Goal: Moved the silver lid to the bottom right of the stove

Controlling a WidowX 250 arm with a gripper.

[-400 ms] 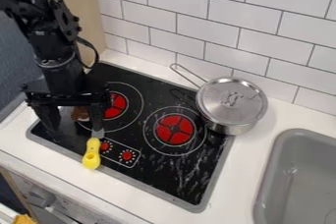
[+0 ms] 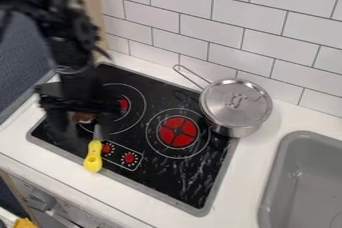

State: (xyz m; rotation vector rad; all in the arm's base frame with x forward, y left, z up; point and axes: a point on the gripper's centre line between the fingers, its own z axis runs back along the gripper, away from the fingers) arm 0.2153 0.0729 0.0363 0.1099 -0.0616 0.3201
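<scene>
The lid (image 2: pixel 248 107) sits on top of the pan (image 2: pixel 234 131), covering it, at the far right of the stove (image 2: pixel 184 184); it is well away from the fingers (image 2: pixel 107 116). The pan stands at the stove's right edge, its long wire handle (image 2: pixel 193 76) pointing to the far left. The arm (image 2: pixel 70 47) comes in from the far left and hangs over the left part of the stove. The fingers are released, spread apart from each other, with a brown thing (image 2: pixel 83 117) showing between them. A tool with a yellow handle (image 2: pixel 93 157) lies near them, the handle crossing the stove's near edge. Two red burners show on the stove, one (image 2: pixel 178 132) to the left of the pan and one (image 2: pixel 125 104) partly hidden behind the arm. The sink (image 2: pixel 304 135) is set into the white desk (image 2: pixel 244 192) on the right. A white tiled wall (image 2: pixel 220 27) rises at the far side.
</scene>
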